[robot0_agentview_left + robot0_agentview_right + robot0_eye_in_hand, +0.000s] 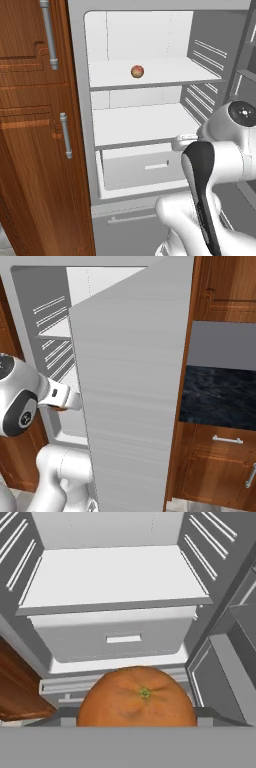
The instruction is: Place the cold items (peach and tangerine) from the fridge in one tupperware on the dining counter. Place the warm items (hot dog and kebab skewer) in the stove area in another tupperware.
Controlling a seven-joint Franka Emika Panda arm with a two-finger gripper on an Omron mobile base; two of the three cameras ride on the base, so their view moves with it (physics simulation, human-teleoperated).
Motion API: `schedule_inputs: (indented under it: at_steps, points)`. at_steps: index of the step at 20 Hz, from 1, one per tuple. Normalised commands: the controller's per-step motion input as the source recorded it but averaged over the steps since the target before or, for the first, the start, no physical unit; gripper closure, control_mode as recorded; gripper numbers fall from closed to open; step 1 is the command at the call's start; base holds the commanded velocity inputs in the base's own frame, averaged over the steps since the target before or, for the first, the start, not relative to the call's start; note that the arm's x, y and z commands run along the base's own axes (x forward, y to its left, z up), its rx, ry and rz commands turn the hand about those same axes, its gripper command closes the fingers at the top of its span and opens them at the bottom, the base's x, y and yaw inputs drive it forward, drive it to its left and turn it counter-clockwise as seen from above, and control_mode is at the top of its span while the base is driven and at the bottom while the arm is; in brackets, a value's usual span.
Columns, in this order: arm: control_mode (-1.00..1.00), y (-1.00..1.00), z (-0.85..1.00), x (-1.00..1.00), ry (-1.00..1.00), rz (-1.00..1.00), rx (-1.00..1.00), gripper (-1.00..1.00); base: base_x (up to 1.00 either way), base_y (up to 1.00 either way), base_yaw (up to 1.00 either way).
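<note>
Fridge (80, 125) open, door (135, 406) swung to the right & blocking most of the right base view; peach (137, 71) sits alone on the upper shelf (150, 75), roughly mid-shelf, toward the front edge; shelf below it (140, 125) bare, w/ a drawer (145, 170) underneath.

Tangerine (137, 698) sits right at the bottom of the hand view, stem end facing the cam, between the grey finger tips (210, 714) that show at either side of it; pincer (137, 719) is gripping the tangerine, jaws wide around it, fruit in front of the fridge's lower shelf & drawer (117, 639), not resting on either.

Arm (220, 165) reaches in from lower right in the left base view, wrist near the middle shelf's right edge; pincer itself hidden behind the wrist there. Wood cabinet (35, 125) w/ metal handles just left of the fridge; in the right base view, dark stone tabletop (220, 396) & wood drawers (220, 466) to the right of the door.
</note>
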Motion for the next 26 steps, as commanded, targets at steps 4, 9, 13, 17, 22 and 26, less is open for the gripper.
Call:
schedule_inputs:
  at_steps: [4,9,13,17,22,26]
  points:
    - [1.0,0.14,-0.1,-0.05,0.08,0.0,0.0,1.0,-0.12,0.16,0.0]
    - [1.0,0.0,0.0,0.0,0.0,0.0,0.0,1.0,-0.61,0.37,-0.04]
    - [1.0,0.0,0.0,0.0,0.0,0.0,0.0,1.0,-0.7,0.43,-0.2]
    - [1.0,0.0,0.0,0.0,0.0,0.0,0.0,1.0,-0.76,0.4,-0.33]
    - [1.0,0.0,0.0,0.0,0.0,0.0,0.0,1.0,-0.72,0.43,-0.43]
    - [1.0,0.0,0.0,0.0,0.0,0.0,0.0,1.0,-0.65,0.34,-0.63]
